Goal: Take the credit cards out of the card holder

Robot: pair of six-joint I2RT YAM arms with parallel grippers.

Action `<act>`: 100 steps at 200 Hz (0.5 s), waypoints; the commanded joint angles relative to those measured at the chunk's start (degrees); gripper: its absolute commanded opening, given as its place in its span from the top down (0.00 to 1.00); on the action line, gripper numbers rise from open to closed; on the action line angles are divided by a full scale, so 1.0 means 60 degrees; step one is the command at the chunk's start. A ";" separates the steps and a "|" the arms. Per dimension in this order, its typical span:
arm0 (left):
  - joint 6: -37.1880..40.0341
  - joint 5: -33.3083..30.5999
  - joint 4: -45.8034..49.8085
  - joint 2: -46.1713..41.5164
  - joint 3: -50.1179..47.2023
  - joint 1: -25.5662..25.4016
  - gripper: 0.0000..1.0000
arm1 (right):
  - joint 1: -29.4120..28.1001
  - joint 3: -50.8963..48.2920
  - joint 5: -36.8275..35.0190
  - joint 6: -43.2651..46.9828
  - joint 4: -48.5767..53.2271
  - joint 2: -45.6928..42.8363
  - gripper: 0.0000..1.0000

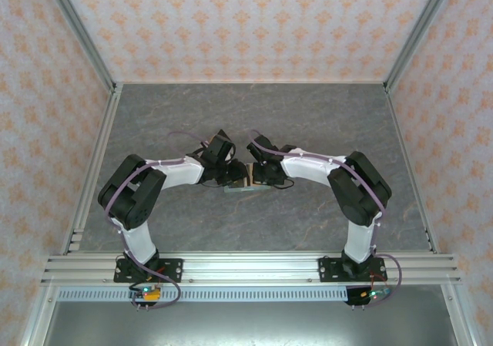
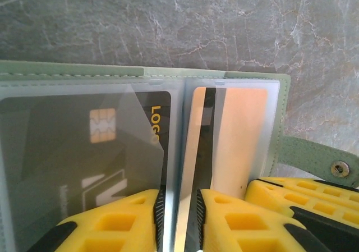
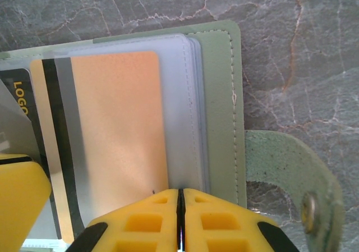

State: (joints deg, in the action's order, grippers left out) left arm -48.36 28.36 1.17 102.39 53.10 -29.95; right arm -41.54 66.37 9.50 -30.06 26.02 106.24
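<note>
Credit cards point(image 2: 84, 151) sit in clear sleeves point(image 3: 193, 106) of the open card holder point(image 3: 221, 95), on the table point(image 1: 308, 115) between the arms | thin, stiff, light, probably slick: I'd pinch an edge and slide out | left gripper point(image 2: 179, 221) narrowly apart around the middle sleeve point(image 2: 180, 140), can't tell if clamped | right gripper point(image 3: 180, 201) closed at the panel edge

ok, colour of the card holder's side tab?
Sage green, same as the card holder; the side tab shows best in the right wrist view.
</note>
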 commanded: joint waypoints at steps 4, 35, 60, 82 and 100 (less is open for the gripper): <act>-0.0028 0.0353 -0.0284 0.0246 -0.0063 0.0008 0.77 | 0.0112 -0.0383 -0.0169 -0.0166 0.0307 0.0646 0.90; -0.0073 0.0486 -0.0407 0.0450 -0.0003 0.0021 0.79 | 0.0112 -0.0368 -0.0172 -0.0146 0.0321 0.0641 0.90; -0.0068 0.0615 -0.0461 0.0528 0.0023 0.0024 0.79 | 0.0104 -0.0340 -0.0136 -0.0131 0.0322 0.0653 0.90; -0.0098 0.0819 -0.0653 0.0543 -0.0003 0.0027 0.80 | 0.0112 -0.0320 -0.0103 -0.0143 0.0321 0.0674 0.90; -0.0126 0.0964 -0.0823 0.0486 -0.0058 0.0038 0.81 | 0.0109 -0.0324 -0.0074 -0.0145 0.0314 0.0692 0.90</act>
State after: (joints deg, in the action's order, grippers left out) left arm -48.58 31.57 -1.39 104.31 53.12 -29.82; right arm -41.41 66.37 9.89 -30.06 26.02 106.28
